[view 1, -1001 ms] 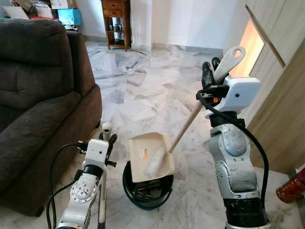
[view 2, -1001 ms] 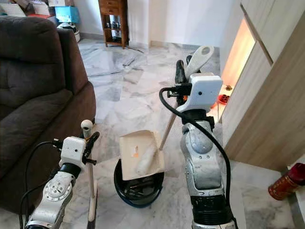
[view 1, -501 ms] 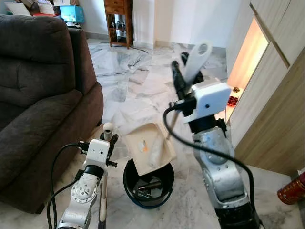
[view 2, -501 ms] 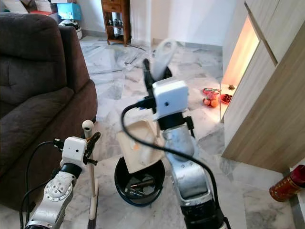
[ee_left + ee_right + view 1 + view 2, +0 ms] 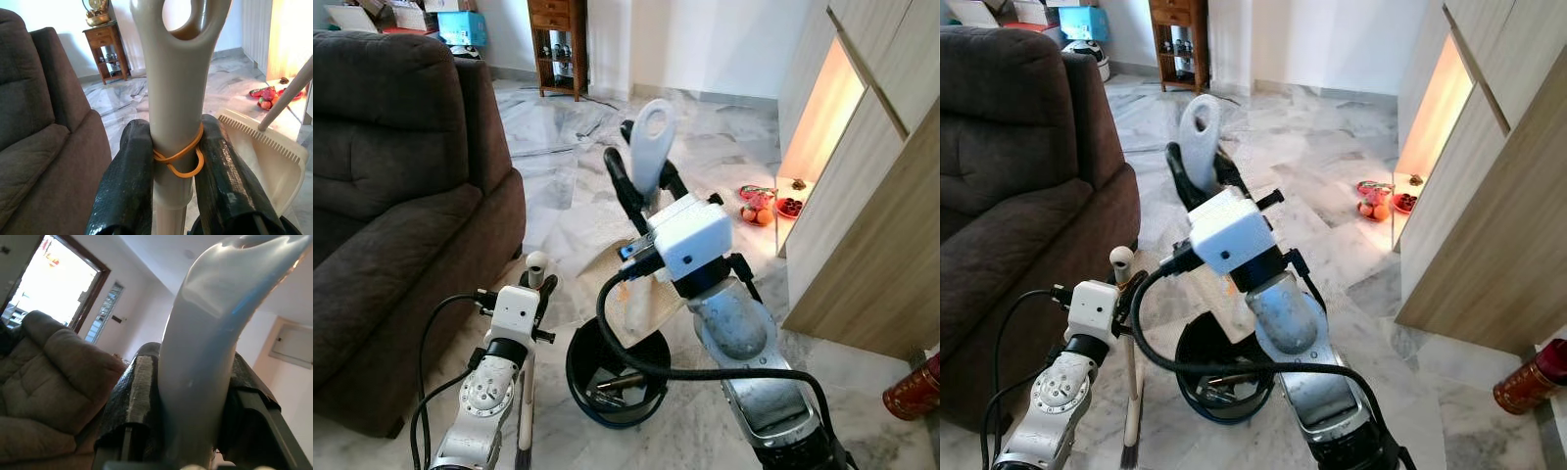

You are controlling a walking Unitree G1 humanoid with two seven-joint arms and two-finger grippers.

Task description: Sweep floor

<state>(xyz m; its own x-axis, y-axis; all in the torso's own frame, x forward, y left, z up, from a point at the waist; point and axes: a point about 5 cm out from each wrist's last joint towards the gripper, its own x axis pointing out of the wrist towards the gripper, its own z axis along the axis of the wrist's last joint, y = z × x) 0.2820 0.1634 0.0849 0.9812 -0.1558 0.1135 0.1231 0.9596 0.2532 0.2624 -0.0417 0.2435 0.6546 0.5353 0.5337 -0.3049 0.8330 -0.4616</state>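
Note:
My left gripper (image 5: pixel 532 286) is low on the left, shut on the upright beige broom handle (image 5: pixel 176 93), which has an orange rubber band around it. The broom's stick (image 5: pixel 524 411) runs down to the floor. My right gripper (image 5: pixel 641 178) is raised in the middle, shut on the pale dustpan handle (image 5: pixel 651 137), which leans to the left. The beige dustpan (image 5: pixel 643 302) hangs over a black bin (image 5: pixel 585 352) and is mostly hidden behind my right arm. Some debris lies in the bin.
A brown sofa (image 5: pixel 401 196) stands close on the left. A wooden cabinet wall (image 5: pixel 881 225) runs along the right, with red items (image 5: pixel 759 204) on the floor by its lit gap. A red bottle (image 5: pixel 911 387) sits low right. A wooden side table (image 5: pixel 553 39) is far back.
My right arm has swung left across the view, carrying the dustpan handle with it. The dustpan is now largely hidden behind the arm. The left arm and broom have stayed put.

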